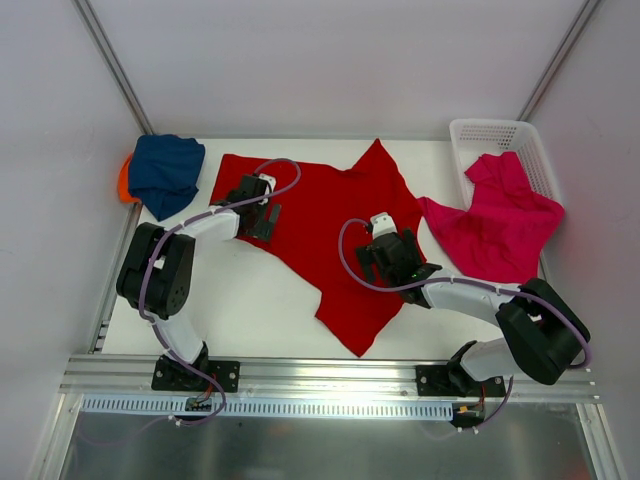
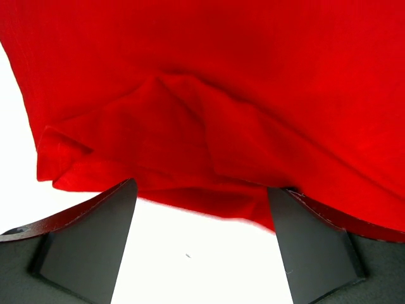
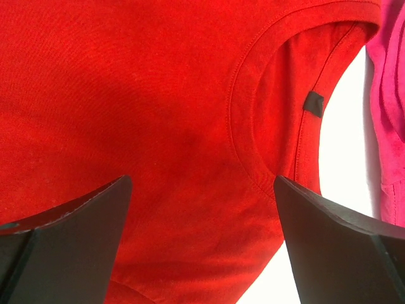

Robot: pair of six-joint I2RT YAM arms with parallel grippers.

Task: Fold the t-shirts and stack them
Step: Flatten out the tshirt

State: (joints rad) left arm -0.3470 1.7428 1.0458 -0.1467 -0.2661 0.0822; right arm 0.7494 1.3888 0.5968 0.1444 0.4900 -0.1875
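Observation:
A bright red t-shirt (image 1: 320, 215) lies spread across the middle of the table. My left gripper (image 1: 262, 215) hovers open at its left edge; in the left wrist view the gripper (image 2: 201, 190) straddles a creased red hem (image 2: 190, 126), with bare white table between the fingers. My right gripper (image 1: 390, 255) is open over the shirt's right side. In the right wrist view the gripper (image 3: 202, 180) sits just below the neckline (image 3: 247, 145), holding nothing. A navy t-shirt (image 1: 165, 172) lies folded on an orange one (image 1: 123, 182) at the back left. A magenta-pink t-shirt (image 1: 500, 225) spills from the basket.
A white lattice basket (image 1: 490, 132) stands at the back right corner. The pink cloth (image 3: 389, 95) lies close to the red shirt's collar. White walls close in the table on three sides, and a metal rail runs along the near edge.

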